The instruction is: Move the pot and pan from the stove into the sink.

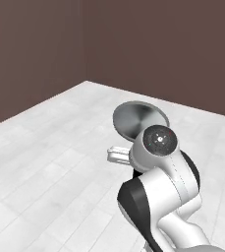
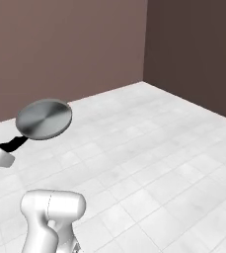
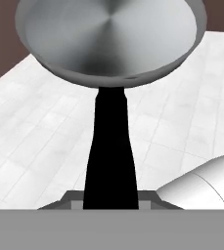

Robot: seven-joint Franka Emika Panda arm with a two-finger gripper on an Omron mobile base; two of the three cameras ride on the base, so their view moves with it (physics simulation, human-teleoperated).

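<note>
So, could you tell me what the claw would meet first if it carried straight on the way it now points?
The claw is shut on the pan by its black handle, so the pan leads. Beyond it the way looks free over the white tiled floor toward the brown wall; depth is unclear.

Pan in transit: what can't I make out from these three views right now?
- Fingers: in the hand view, the pan's black handle covers where they grip it.
- Gripper: cut off by the right base view's left edge.
- Pan: its lower part and handle hidden behind the arm in the left base view.
</note>
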